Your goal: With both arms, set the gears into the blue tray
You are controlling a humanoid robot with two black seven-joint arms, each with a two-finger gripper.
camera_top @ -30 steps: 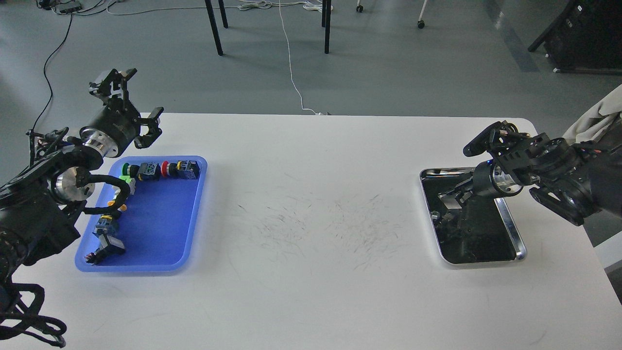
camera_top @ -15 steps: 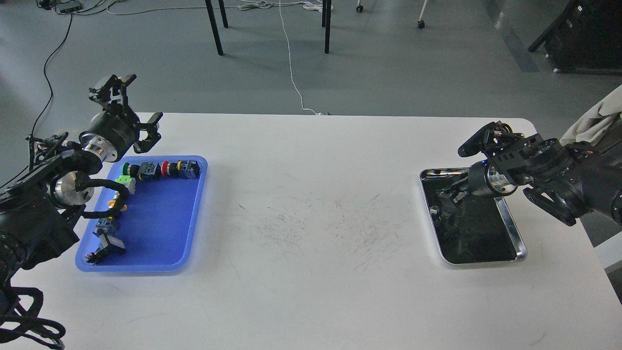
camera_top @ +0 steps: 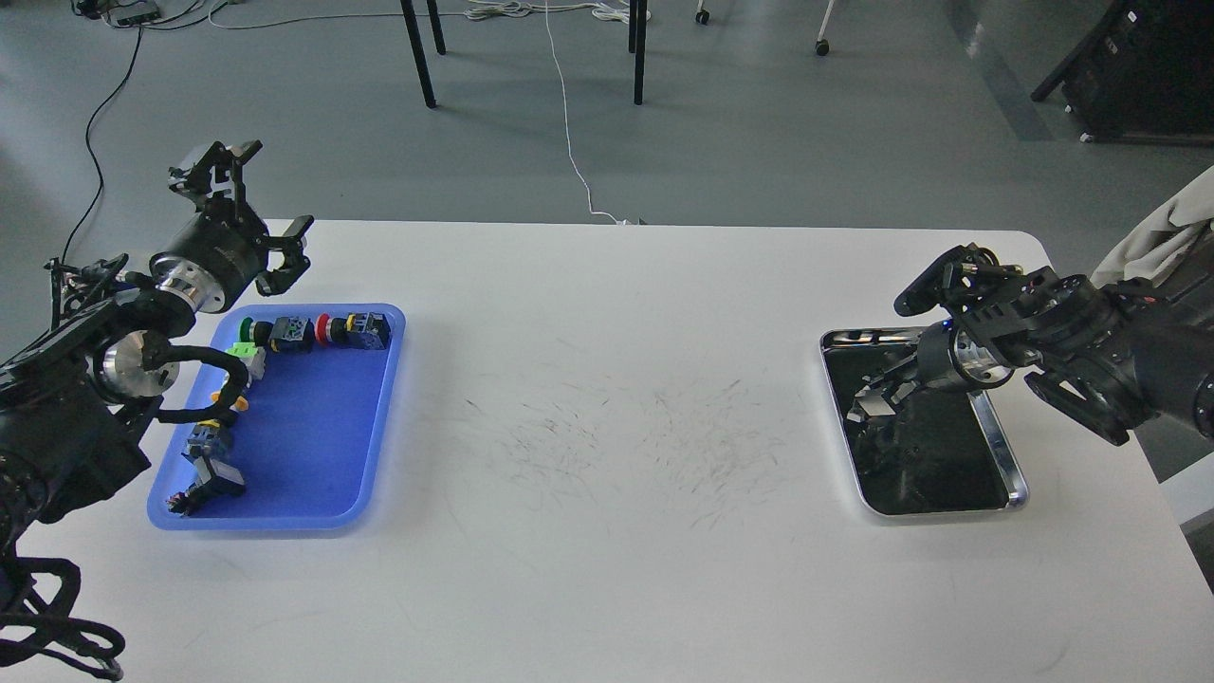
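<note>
The blue tray [camera_top: 313, 427] lies at the table's left, with colourful push-button switches along its far and left sides. My left gripper [camera_top: 254, 204] hangs above the tray's far-left corner, its fingers spread open and empty. My right gripper [camera_top: 877, 403] reaches down into the silver tray [camera_top: 1005, 455] at the right. Its dark fingers blend with the tray's black inside, so their state is unclear. No gears can be told apart in that dark tray, and I see none in the blue tray.
Push-button switches [camera_top: 318, 332] line the blue tray's far rim, and more [camera_top: 209, 455] run along its left side. The white table [camera_top: 607, 379] shows scuff marks in its middle. Beyond the far edge, chair legs and cables are on the floor.
My right gripper has stayed about where it was in the silver tray. My left gripper has drifted slightly left, staying open above the blue tray's corner.
</note>
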